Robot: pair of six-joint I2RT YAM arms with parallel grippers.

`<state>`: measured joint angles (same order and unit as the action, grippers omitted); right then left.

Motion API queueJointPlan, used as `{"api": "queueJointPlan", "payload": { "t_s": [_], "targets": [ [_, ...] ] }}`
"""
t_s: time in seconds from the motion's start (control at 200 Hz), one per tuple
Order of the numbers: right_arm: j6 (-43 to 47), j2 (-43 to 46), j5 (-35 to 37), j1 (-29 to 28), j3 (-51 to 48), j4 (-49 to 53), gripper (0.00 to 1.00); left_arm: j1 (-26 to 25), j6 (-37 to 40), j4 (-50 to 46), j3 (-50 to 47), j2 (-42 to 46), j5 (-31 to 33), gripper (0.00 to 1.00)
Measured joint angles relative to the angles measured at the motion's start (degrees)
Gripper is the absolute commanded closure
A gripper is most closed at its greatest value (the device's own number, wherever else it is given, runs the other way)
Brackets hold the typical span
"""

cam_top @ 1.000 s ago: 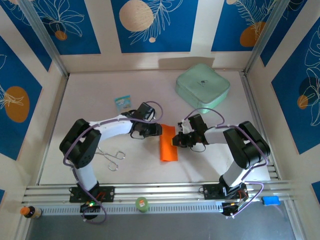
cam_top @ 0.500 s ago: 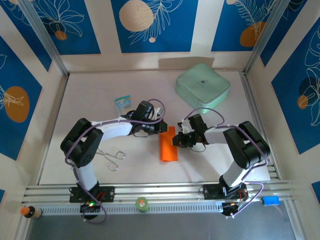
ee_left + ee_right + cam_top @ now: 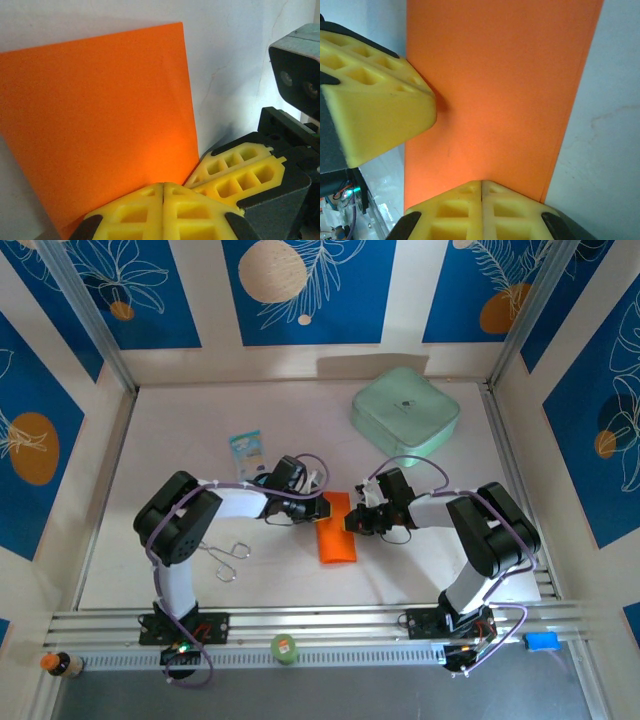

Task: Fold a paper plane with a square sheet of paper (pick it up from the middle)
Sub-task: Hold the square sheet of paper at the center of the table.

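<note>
Both arms reach inward from their bases with elbows bent outward, so that the left gripper point(image 3: 322, 508) and the right gripper point(image 3: 351, 523) face each other near the middle, tips just beside one another. The left gripper's yellow pads point(image 3: 130, 215) are pressed flat together with no gap. The right gripper's pads point(image 3: 450, 212) are likewise closed tight, angled low towards the surface.

centre: left hand point(image 3: 321, 508) and right hand point(image 3: 351, 522) tip beside tip on far end of orange paper point(image 3: 337, 540), no way through between
far right: blocked by mint-green box point(image 3: 405, 413)
far left: small packet point(image 3: 245, 446) in path
near left: bent wire piece point(image 3: 226, 551) beside left arm
near edge of worktop point(image 3: 300, 588): bare, passable
</note>
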<state>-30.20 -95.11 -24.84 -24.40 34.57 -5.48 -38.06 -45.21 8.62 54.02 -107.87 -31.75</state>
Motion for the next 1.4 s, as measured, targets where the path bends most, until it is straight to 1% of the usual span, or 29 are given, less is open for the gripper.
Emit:
{"api": "queueJointPlan", "payload": {
  "t_s": [0.195,0.555,0.89,1.035,1.145,1.4],
  "targets": [
    [0.0,0.0,0.2,0.0,0.1,0.2,1.00,0.4,0.1,0.6,-0.1,0.1,-0.9,0.98],
    [0.0,0.0,0.2,0.0,0.2,0.4,1.00,0.5,0.1,-0.5,-0.1,1.7,-1.7,0.97],
    [0.0,0.0,0.2,0.0,0.2,0.4,1.00,0.8,1.2,-1.6,-0.7,1.4,-2.1,0.98],
    [0.0,0.0,0.2,0.0,0.2,0.4,1.00,1.6,1.6,-0.2,-2.3,-0.7,-2.2,0.99],
    [0.0,-0.1,0.2,0.0,0.2,0.4,1.00,2.0,2.0,1.3,-2.9,-0.8,-2.4,0.99],
    [-0.2,0.0,0.3,0.0,0.2,0.4,1.00,2.0,3.2,-0.2,-2.1,-0.6,-2.2,0.94]
  ]
}}
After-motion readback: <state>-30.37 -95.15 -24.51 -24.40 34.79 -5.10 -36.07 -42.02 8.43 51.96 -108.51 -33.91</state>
